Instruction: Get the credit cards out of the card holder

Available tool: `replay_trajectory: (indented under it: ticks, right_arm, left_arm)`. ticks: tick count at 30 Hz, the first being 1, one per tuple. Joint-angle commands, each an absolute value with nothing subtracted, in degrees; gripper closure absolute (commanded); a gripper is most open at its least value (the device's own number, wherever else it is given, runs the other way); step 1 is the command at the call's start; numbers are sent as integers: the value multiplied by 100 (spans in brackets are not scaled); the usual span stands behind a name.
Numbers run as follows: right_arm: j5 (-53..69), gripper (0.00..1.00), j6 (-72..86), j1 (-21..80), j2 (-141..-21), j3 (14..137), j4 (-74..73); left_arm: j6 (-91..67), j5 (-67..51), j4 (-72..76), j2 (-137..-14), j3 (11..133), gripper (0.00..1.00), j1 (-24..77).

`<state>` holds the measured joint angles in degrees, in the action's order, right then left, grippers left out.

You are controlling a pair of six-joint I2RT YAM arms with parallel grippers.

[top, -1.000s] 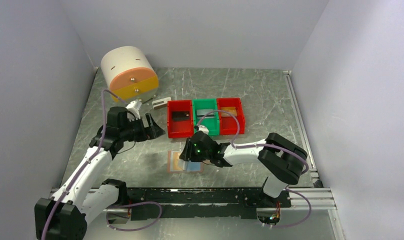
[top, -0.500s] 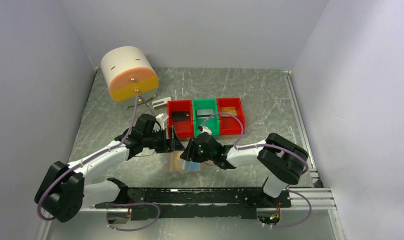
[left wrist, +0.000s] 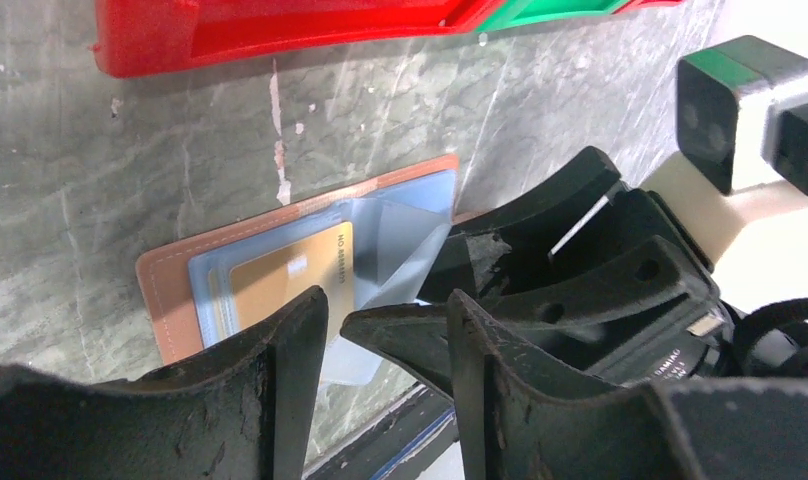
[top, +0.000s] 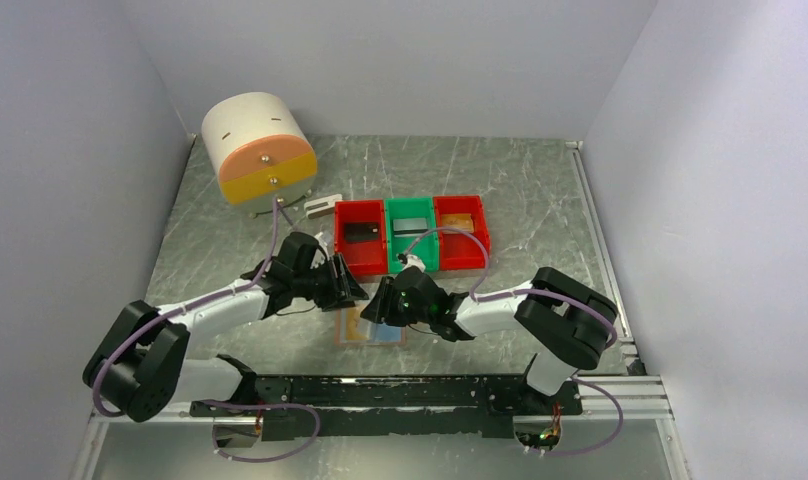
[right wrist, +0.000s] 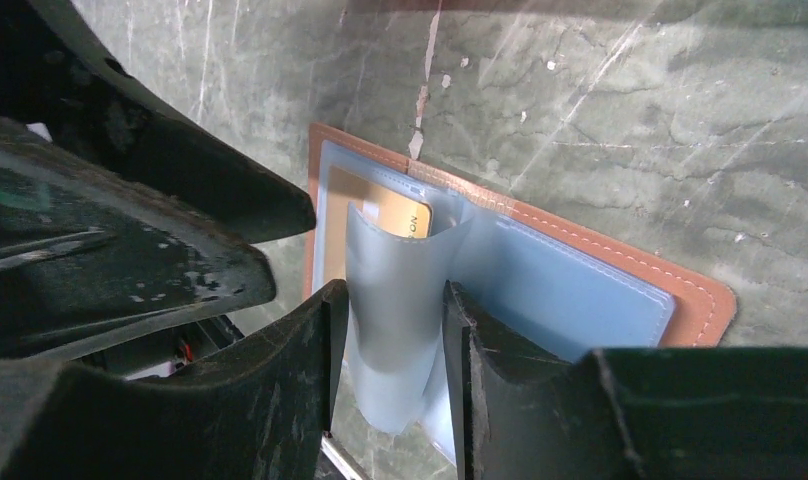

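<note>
The tan card holder (top: 372, 327) lies open on the table in front of the bins. It also shows in the left wrist view (left wrist: 170, 290) and in the right wrist view (right wrist: 700, 295). A gold-brown card (right wrist: 395, 212) sits in its pale blue pockets and shows in the left wrist view too (left wrist: 285, 285). My right gripper (right wrist: 392, 295) is shut on a clear pocket leaf (right wrist: 395, 330) and holds it still. In the top view my right gripper (top: 378, 304) is over the holder. My left gripper (left wrist: 385, 300) is open and empty just above the holder, close beside the right gripper's fingers (left wrist: 540, 215). In the top view it (top: 352, 286) is at the holder's far edge.
Two red bins (top: 361, 238) (top: 461, 232) and a green bin (top: 412, 234) stand behind the holder. They hold a black card (top: 361, 231), an orange card (top: 458, 222) and a grey-white card (top: 411, 225). A white and orange drum (top: 258, 150) and a small grey-white block (top: 323, 205) are at the back left.
My left arm has swung from the back left to the holder, its gripper now beside the right gripper. The right gripper has barely moved.
</note>
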<state>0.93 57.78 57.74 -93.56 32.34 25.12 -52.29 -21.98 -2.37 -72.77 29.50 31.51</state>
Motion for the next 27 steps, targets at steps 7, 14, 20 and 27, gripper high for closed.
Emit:
replay_trajectory:
  ticks: [7, 14, 20, 27]
  right_arm:
    - [156, 56, 5711, 5761, -9287, 3010, 2358]
    - [164, 53, 5649, 5761, -9227, 3032, 2340]
    - [124, 47, 5613, 5762, -8965, 3042, 2254]
    - [-340, 40, 5615, 5764, -8379, 3064, 1522]
  left_arm:
    - [-5333, -2630, 298, -7816, 2895, 52, 3257]
    - [-5194, -2831, 358, -8157, 3052, 60, 3432]
    - [-5137, -2768, 239, -8265, 3207, 62, 3567]
    - [-5119, -2938, 347, -8413, 3305, 67, 3667]
